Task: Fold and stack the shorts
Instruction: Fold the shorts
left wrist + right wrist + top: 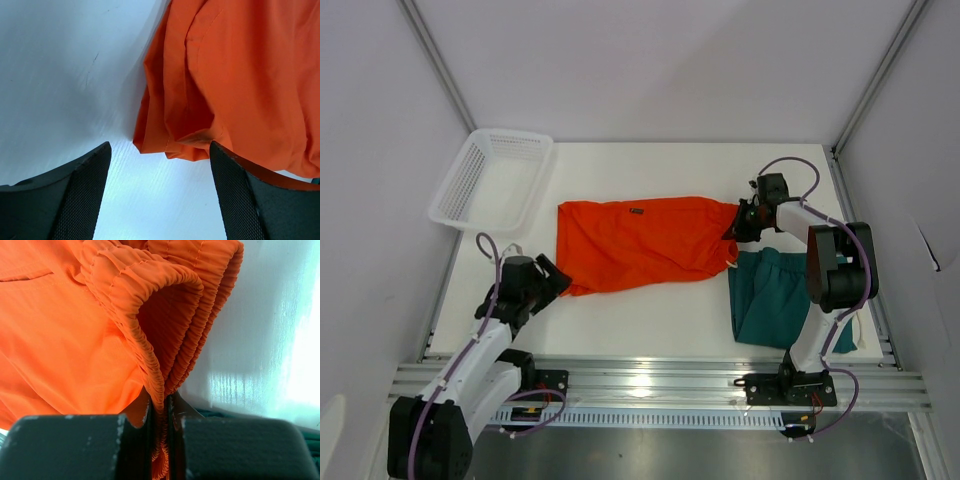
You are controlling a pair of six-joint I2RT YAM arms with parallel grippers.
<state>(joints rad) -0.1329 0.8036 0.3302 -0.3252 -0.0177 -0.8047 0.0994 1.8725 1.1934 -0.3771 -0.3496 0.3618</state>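
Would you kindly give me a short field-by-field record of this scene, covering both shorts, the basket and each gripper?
orange shorts: spread across the table's middle, waistband to the right
green shorts: on the table, near right, partly behind the right arm
basket: far-left corner
left gripper: open, at the orange shorts' near-left hem corner
right gripper: shut on the orange waistband
stack: not yet made

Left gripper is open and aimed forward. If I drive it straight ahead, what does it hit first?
Most likely the hem corner of the orange shorts, just ahead of the left gripper; depth is unclear, so the table may come first.
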